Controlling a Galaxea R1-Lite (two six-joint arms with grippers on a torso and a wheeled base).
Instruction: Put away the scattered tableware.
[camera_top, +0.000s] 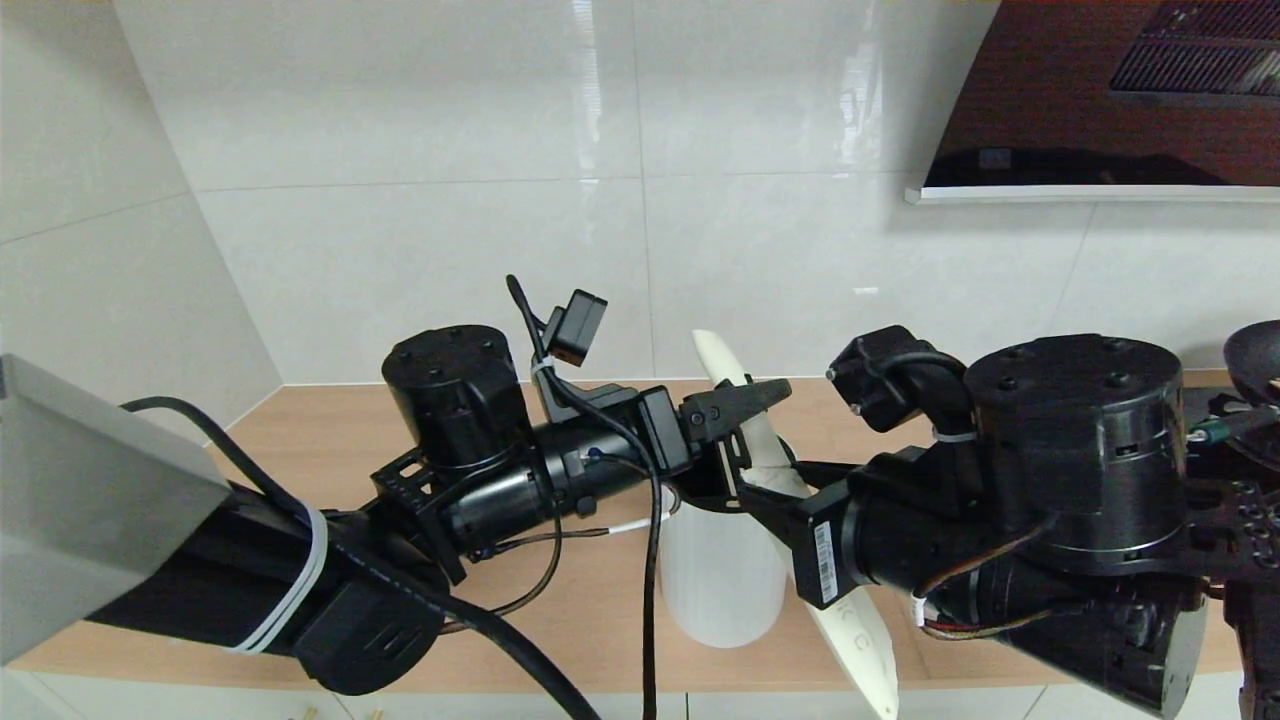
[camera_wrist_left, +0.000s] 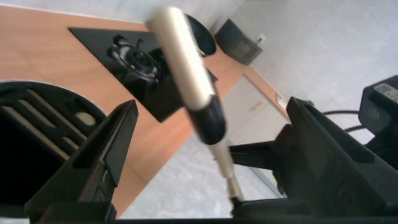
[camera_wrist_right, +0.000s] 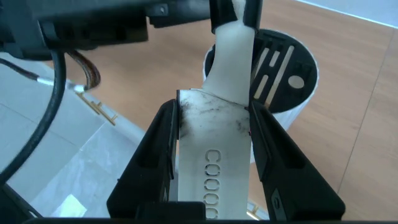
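From the head view, a white holder (camera_top: 720, 580) stands on the wooden worktop (camera_top: 330, 420), close to its front edge. Both arms meet right above it. A long cream knife (camera_top: 722, 365) hangs tilted over the holder. One end points up toward the wall. The other end sticks out past the front edge of the worktop. The right gripper (camera_top: 775, 495) holds the knife near its middle. The left gripper (camera_top: 748, 430) is around the knife a bit higher up. A dark hood (camera_top: 1100, 90) hangs on the wall above the right end of the worktop. A dark pan (camera_top: 1255, 360) sits at that end.

In the left wrist view, the left gripper (camera_wrist_left: 211, 109) has its jaws spread wide. The knife (camera_wrist_left: 183, 56) runs through the gap and touches neither jaw. The holder (camera_wrist_left: 37, 124) has a black top with slots. A black stove (camera_wrist_left: 137, 59) is set into the worktop (camera_wrist_left: 37, 50) farther off.

In the right wrist view, the right gripper (camera_wrist_right: 211, 109) has its jaws squeezed tight on the wide part of the knife (camera_wrist_right: 214, 162), one jaw on each side. The thin part of the knife goes on over the holder (camera_wrist_right: 286, 62). The holder stands on the worktop (camera_wrist_right: 348, 124).
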